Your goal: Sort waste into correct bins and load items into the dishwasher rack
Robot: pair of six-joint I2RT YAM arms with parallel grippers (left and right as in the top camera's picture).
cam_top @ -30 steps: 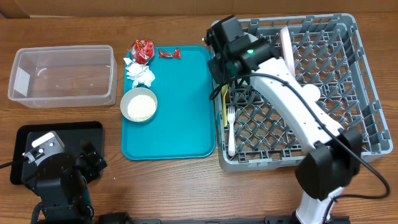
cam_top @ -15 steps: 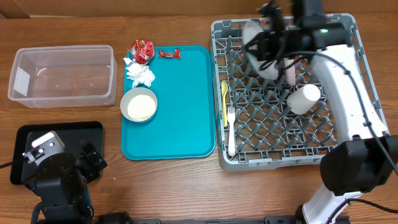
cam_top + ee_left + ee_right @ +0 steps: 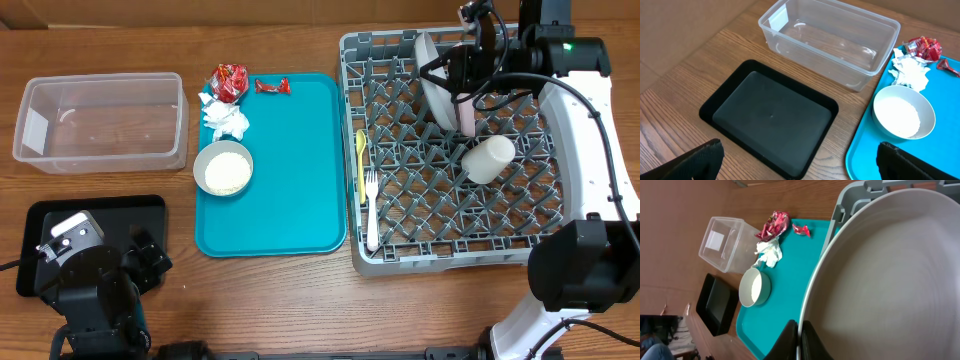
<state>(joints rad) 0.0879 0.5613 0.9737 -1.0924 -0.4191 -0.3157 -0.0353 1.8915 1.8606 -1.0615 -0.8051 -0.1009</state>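
Pale plate (image 3: 432,75) stands on edge among the pegs of the dishwasher rack (image 3: 590,200), its rim pinched between the narrowed jaws of the right gripper (image 3: 463,68). Near those jaws a white cup (image 3: 488,158) lies on its side; a yellow spoon (image 3: 361,160) and white fork (image 3: 371,205) rest well apart from them. The left gripper (image 3: 802,167) sits with jaws spread wide, a black tray (image 3: 770,117) just ahead of them and a clear tub (image 3: 830,42) beyond. Tissue (image 3: 910,70), red wrappers (image 3: 923,47) and a bowl (image 3: 903,111) of white grains sit to their right.
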